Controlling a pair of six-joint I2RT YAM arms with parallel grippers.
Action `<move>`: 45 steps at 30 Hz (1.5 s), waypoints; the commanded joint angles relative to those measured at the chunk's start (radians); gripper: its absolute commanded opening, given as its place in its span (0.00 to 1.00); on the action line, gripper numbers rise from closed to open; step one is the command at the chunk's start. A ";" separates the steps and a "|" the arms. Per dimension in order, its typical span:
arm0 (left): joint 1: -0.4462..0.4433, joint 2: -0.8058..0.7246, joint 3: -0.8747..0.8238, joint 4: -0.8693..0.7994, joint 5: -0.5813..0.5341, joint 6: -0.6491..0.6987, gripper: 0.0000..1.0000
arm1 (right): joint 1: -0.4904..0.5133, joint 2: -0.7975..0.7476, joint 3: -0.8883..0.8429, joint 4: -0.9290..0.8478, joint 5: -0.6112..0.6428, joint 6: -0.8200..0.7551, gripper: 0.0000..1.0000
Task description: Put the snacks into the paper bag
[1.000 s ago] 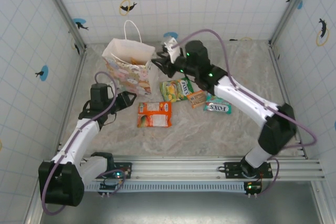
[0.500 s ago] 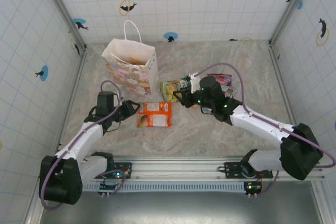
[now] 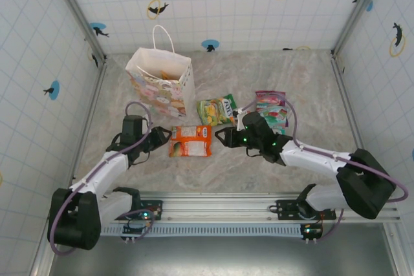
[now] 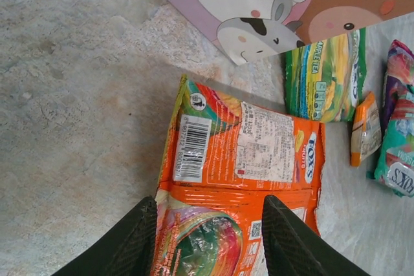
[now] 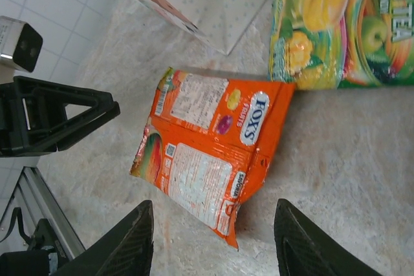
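1. Judging from the layout, the task is only partly done. The upright white paper gift bag (image 3: 162, 88) with cartoon print stands at the upper left of the overhead view, and something yellow-orange shows inside its open mouth.
2. Several snacks lie outside it on the marbled table (image 3: 291, 69). A flat orange crinkly packet (image 3: 190, 141) lies just below the bag, a green-and-yellow packet (image 3: 217, 109) to its upper right, and a pink packet (image 3: 270, 98) farther right.
3. At the right edge of the left wrist view, a small orange bar (image 4: 364, 127) sits between the green-and-yellow packet and a teal packet (image 4: 394, 172).
4. The left gripper (image 4: 210, 208) is unclenched, its fingers straddling the near end of the orange crinkly packet without pinching it. The right gripper (image 5: 213, 214) is spread and empty, with that same packet ahead of it.
5. Most of the bag's interior is hidden, so I cannot count what it holds. The right arm (image 3: 310, 156) covers part of the overhead packet cluster. Whether the left fingers touch the wrapper is unclear.
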 commanded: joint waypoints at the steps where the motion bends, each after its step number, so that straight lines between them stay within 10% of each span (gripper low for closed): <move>1: -0.009 0.012 -0.013 0.018 -0.010 0.000 0.44 | 0.006 0.023 -0.047 0.107 -0.009 0.074 0.51; 45: -0.048 0.200 -0.079 0.175 0.043 0.014 0.21 | -0.034 0.521 0.061 0.462 -0.295 0.297 0.48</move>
